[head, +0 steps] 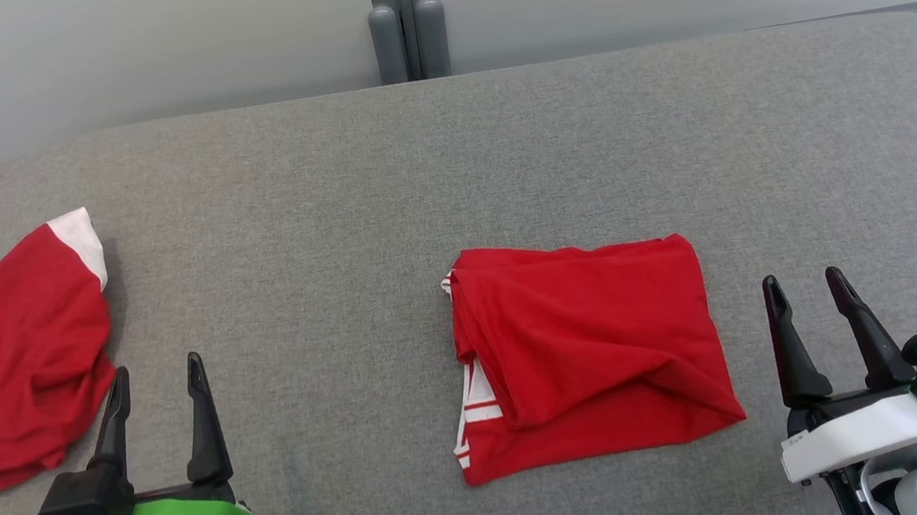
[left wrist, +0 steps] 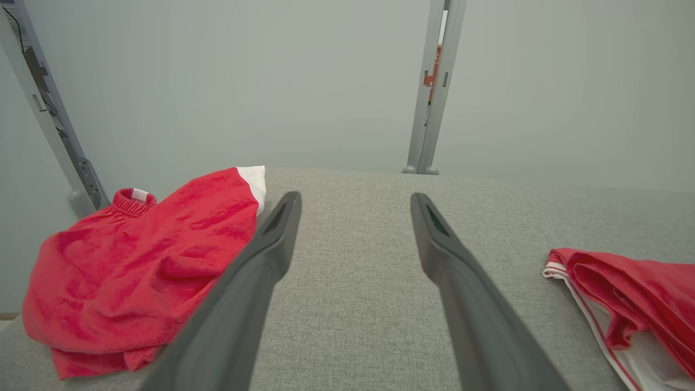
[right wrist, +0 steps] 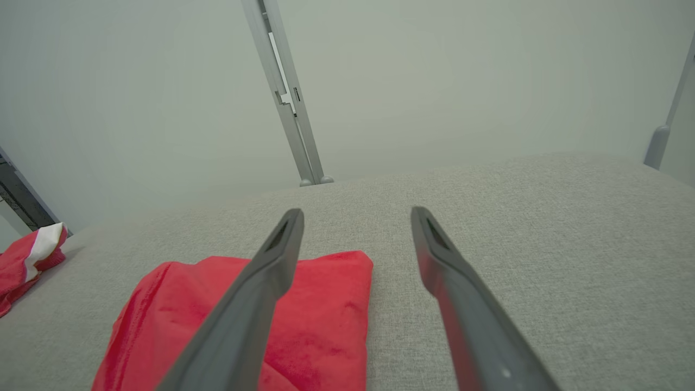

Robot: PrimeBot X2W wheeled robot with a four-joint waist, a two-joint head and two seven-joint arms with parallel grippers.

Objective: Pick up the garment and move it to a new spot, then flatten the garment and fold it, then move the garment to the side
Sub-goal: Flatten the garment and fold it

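Centre-right of head frame: folded red garment (head: 593, 345) on grey table (head: 337, 219). Our left gripper (head: 158, 367), right gripper (head: 802, 277) both wide, empty. We judge cloth light, soft, floppy; pinch all layers at both side edges, or fold opens.

Head above, wrists low; garment (head: 593, 345) shared

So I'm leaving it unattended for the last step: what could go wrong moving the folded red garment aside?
The folded red garment looks loosely folded: its layers bulge and a white-striped edge pokes out on its left, so a one-sided pull by the open right gripper could undo the fold. The crumpled red garment lies close by the open left gripper, near the left edge of the grey table; pushing leftward might pile the two together or snag it.
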